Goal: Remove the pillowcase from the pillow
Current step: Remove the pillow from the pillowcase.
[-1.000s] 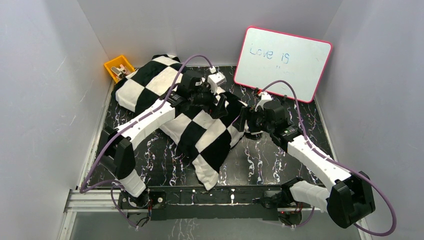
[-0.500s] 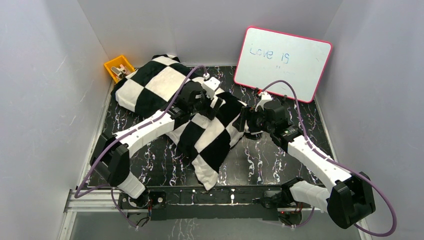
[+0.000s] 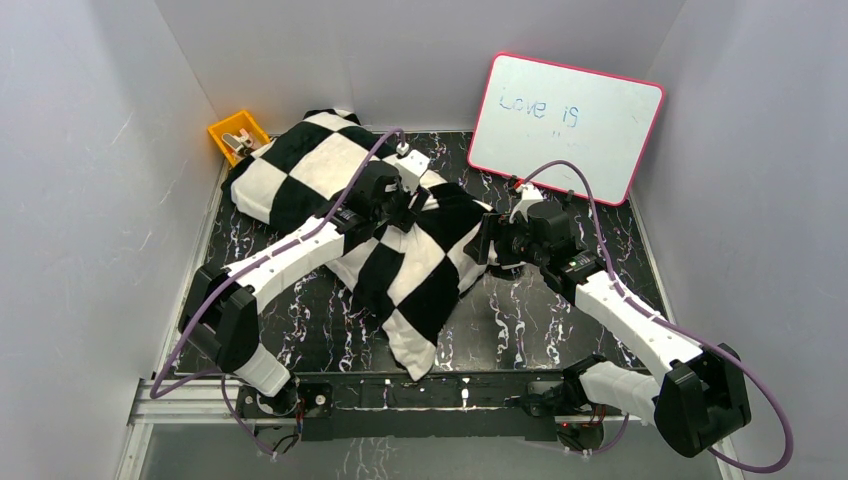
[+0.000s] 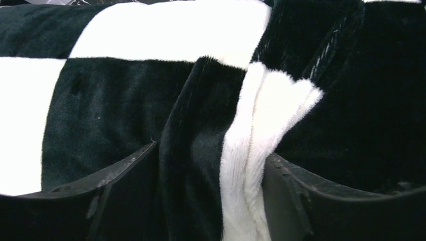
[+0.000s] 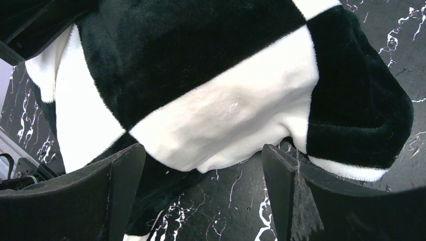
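Your left arm has dropped onto the pillowcase, which sprawls from the far left corner of the bench to its middle. The left jaws have narrowed a little. They are still apart, straddling a raised fold, not yet pinching it as far as I can tell. The right jaws stand wide and unmoved at the case's right-hand corner, holding nothing. The pillow is hidden inside the case, so stripping has barely begun — a first pinch looks close.

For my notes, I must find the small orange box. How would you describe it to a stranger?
Start at the black marbled table and go to its far left corner. Just beside the checkered pillowcase sits the orange box, the only orange thing there.
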